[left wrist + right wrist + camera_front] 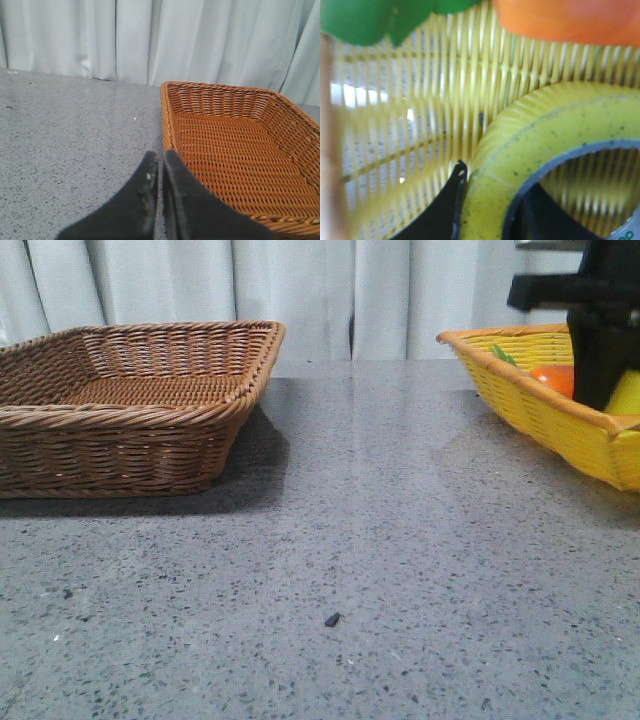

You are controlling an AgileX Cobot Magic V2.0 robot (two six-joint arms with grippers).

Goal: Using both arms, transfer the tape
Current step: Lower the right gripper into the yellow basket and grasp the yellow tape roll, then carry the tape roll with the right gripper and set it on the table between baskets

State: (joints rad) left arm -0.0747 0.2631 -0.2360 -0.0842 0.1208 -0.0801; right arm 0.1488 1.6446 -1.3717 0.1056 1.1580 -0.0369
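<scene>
The yellow tape (535,130) lies in the yellow basket (540,410) at the right; in the front view only a yellow-green edge of the tape (628,395) shows behind the black arm. My right gripper (495,185) reaches down into that basket. One finger presses the roll's outer side and the other sits inside the core, so it is shut on the roll's wall. My left gripper (160,155) is shut and empty, low over the table beside the brown wicker basket (235,155). It is out of the front view.
An orange carrot-like thing (553,378) with green leaves (375,20) lies in the yellow basket beside the tape. The brown wicker basket (130,410) stands at the left and holds nothing. Grey speckled table (350,540) lies between the baskets; white curtain behind.
</scene>
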